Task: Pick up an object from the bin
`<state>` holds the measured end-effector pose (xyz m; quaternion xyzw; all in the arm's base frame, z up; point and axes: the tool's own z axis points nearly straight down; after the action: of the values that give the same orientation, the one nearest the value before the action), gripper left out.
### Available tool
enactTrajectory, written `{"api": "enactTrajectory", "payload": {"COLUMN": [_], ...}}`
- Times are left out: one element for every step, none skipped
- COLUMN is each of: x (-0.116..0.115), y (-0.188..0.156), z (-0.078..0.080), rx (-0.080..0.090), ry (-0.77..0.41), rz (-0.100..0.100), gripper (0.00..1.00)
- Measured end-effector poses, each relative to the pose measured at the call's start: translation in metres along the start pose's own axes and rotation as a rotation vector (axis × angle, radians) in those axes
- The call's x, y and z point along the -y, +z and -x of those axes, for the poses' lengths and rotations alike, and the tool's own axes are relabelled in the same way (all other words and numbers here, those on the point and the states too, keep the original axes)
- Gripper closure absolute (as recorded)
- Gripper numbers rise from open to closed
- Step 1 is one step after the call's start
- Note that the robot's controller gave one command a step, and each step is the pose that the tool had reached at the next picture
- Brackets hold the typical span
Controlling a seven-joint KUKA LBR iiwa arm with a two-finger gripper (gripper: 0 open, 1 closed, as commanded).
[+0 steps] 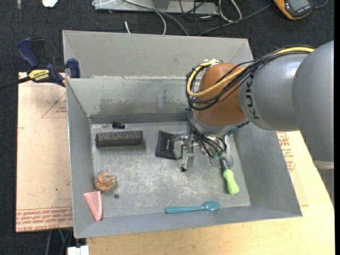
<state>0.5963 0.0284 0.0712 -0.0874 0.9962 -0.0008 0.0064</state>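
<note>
Black flat piece [166,145] lies mid-floor of the bin [79,142], toward the back wall. Its long side runs roughly back-to-front in the camera view, slightly tilted. It is the thing nearest the gripper [184,162], so I take it as the likely target, which is my guess only. The gripper tip sits low over the floor, just beside the piece's right edge; touching or just apart, I cannot tell. So the piece lies to the view's left of the tip, not under it. Any grasp I command would need a shift left first, then a close across the short side. Whether the gripper is spread or closed I cannot tell, since the wrist hardware hides it.

Further out:
- Green-handled tool [229,180]: right of the tip and nearer the front, axis roughly back-to-front.
- Dark grey block [119,139]: left of the black piece, apart from it, long axis across the view.
- Teal spoon [194,208]: along the front wall.
- Brown lump [105,180] and pink wedge [93,204]: front-left corner, well apart from the gripper.
</note>
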Motion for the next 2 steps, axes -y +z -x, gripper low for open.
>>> {"api": "enactTrajectory", "payload": {"x": [0.0, 0.0], "y": [0.0, 0.0], "z": [0.0, 0.0], "rx": [0.0, 0.0], "ry": [0.0, 0.0], "rz": [0.0, 0.001], "gripper": [1.0, 1.0]}}
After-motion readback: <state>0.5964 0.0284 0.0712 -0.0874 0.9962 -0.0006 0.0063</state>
